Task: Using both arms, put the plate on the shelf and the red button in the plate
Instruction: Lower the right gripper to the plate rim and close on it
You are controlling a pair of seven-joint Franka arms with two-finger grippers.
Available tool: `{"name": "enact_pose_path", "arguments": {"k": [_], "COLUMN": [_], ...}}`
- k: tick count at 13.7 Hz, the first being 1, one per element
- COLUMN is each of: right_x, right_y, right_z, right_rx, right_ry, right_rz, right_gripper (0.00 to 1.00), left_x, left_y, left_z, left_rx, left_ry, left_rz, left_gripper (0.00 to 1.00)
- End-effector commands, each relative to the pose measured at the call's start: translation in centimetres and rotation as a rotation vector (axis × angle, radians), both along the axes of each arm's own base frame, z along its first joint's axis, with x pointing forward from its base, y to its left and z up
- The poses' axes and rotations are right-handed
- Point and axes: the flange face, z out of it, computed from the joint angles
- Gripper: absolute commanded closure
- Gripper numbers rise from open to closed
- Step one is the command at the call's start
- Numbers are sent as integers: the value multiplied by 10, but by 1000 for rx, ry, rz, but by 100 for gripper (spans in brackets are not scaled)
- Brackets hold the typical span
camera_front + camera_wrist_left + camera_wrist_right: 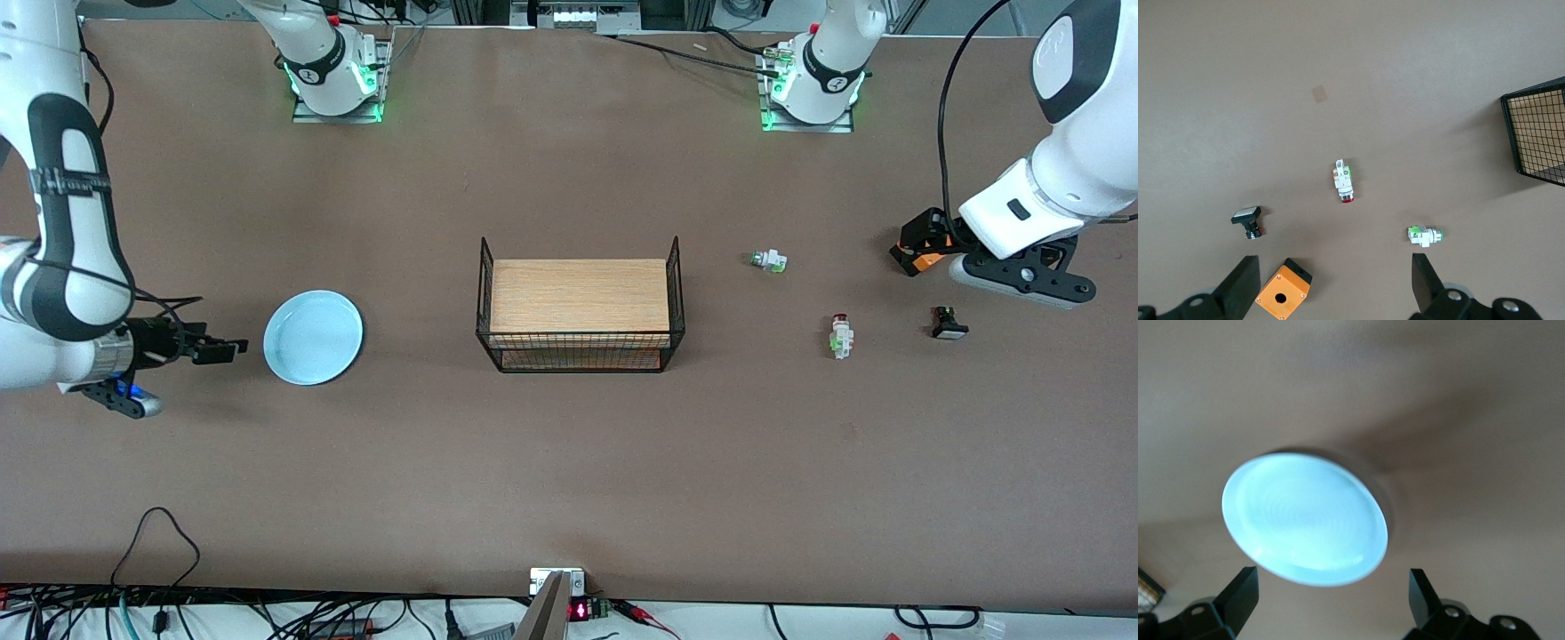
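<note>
The plate (pixel 313 337) lies flat on the tabletop (pixel 569 480) toward the right arm's end, well apart from the wire basket (pixel 581 305) that stands mid-table with a wooden board (pixel 580 296) resting across it. The right gripper (pixel 233 347) hangs just beside the plate's rim, its fingers (pixel 1238 593) spread wide and holding nothing; in the right wrist view the plate (pixel 1305 519) fills the space ahead of them.

Toward the left arm's end, the red button (pixel 840 336) lies on its side on the tabletop (its dark-red cap turned toward the robots' bases). A white-and-green button (pixel 768 260) sits farther from the front camera, and a black button (pixel 949 324) lies near the red one, toward the table's end. The left gripper (pixel 916 251) hovers over an orange box (pixel 1284 291), fingers (pixel 1241 287) spread apart and empty.

No brand, label or writing can be read on any of these things.
</note>
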Motion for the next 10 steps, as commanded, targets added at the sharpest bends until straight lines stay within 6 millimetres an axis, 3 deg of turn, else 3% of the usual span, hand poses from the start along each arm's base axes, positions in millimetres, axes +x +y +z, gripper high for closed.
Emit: {"name": "enact_pose_path", "arguments": {"k": [1, 4, 8, 10], "right_x": [5, 7, 9, 6], "right_y": [-1, 24, 39, 37], "right_z": [-26, -35, -52, -64], "right_rx": [28, 7, -11, -10], "right_ry": [3, 19, 0, -15], "right_rz": [-19, 21, 50, 17], "right_gripper": [0, 0, 0, 0], "left_x": [1, 1, 1, 1], "left_y": [2, 2, 2, 2], "left_z": [7, 7, 7, 7], "left_rx": [17, 17, 17, 17], "left_ry": [-6, -4, -4, -3], "left_rz": [-24, -24, -24, -24], "left_gripper": [0, 0, 0, 0]}}
